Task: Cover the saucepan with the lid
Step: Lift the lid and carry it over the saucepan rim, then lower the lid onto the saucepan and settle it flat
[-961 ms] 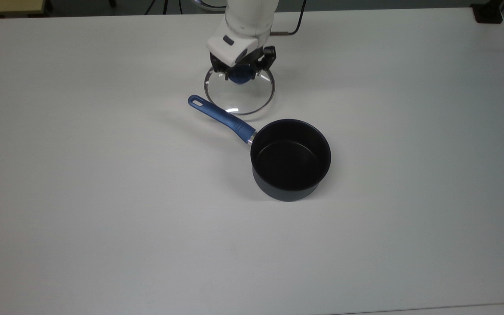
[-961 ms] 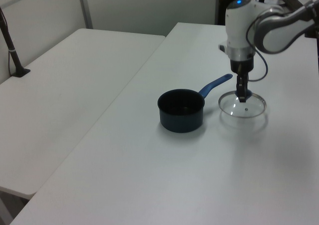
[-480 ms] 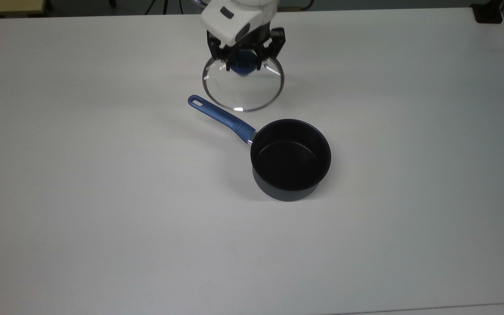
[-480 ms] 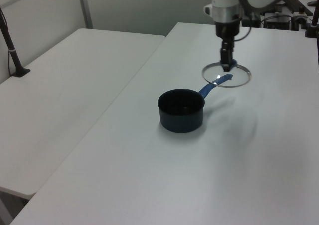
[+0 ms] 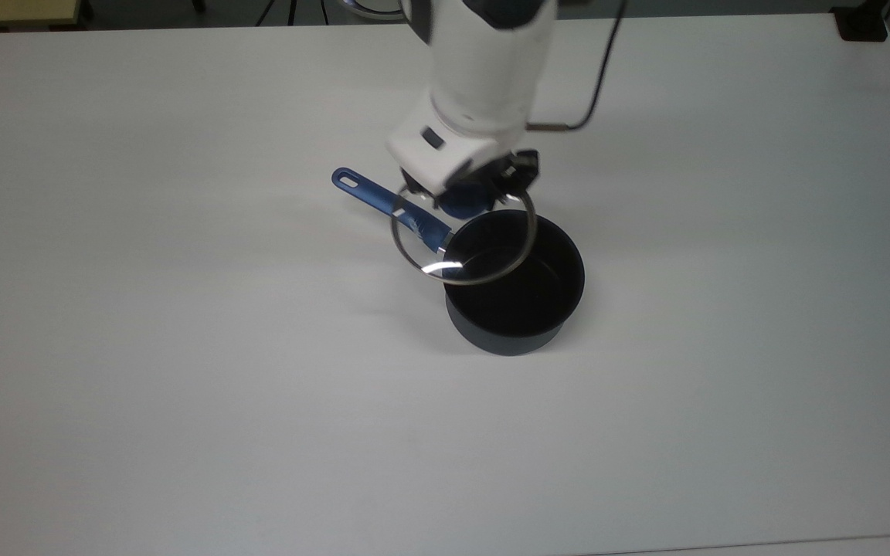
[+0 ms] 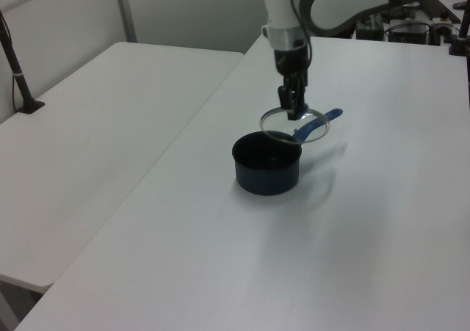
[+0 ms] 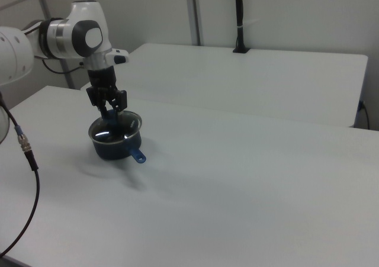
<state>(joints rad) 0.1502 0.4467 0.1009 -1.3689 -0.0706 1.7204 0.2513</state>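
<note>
Even, bright overhead light. A white glint sits on the lid (image 5: 462,245) rim, and soft shadows fall beside the saucepan (image 5: 513,283). The arm above the saucepan looks motion-blurred.
</note>
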